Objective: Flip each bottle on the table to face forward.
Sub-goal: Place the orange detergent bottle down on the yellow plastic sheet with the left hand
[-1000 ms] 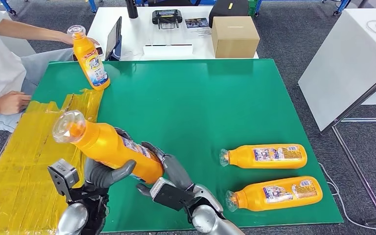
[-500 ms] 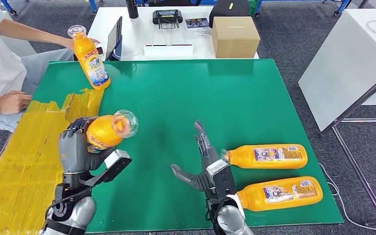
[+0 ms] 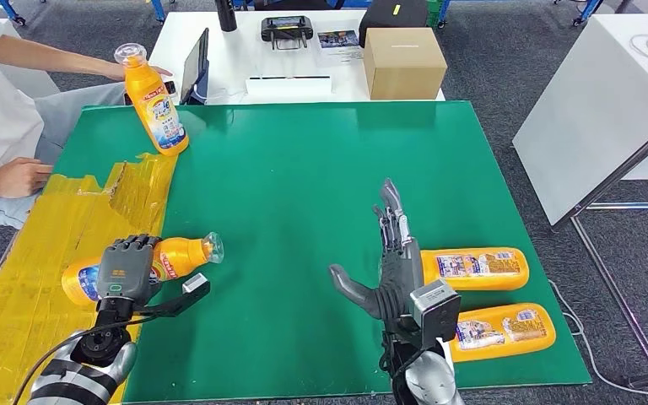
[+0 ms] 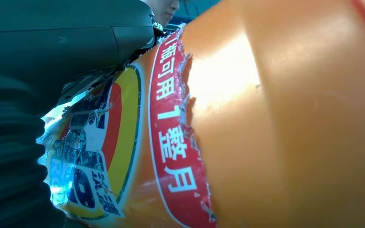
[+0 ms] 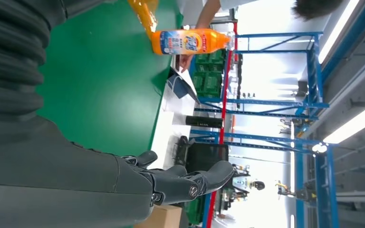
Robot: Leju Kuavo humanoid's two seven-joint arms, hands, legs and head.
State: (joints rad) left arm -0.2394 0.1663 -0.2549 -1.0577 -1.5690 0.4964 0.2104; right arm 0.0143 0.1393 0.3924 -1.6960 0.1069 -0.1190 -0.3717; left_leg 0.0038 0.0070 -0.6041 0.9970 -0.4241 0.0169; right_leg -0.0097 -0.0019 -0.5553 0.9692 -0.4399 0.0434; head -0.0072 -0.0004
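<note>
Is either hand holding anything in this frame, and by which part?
The left hand grips an orange bottle around its labelled body, lying on its side. The right hand is open and holds nothing.

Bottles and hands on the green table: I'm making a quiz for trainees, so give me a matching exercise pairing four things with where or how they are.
Things:
1. left hand
2. right hand
3. upright bottle
4. cardboard box

States:
A. on the white table
B. open, holding nothing
C. stands at the far left corner
D. grips a lying bottle

Pairs: 1-D, 2-B, 3-C, 4-A
</note>
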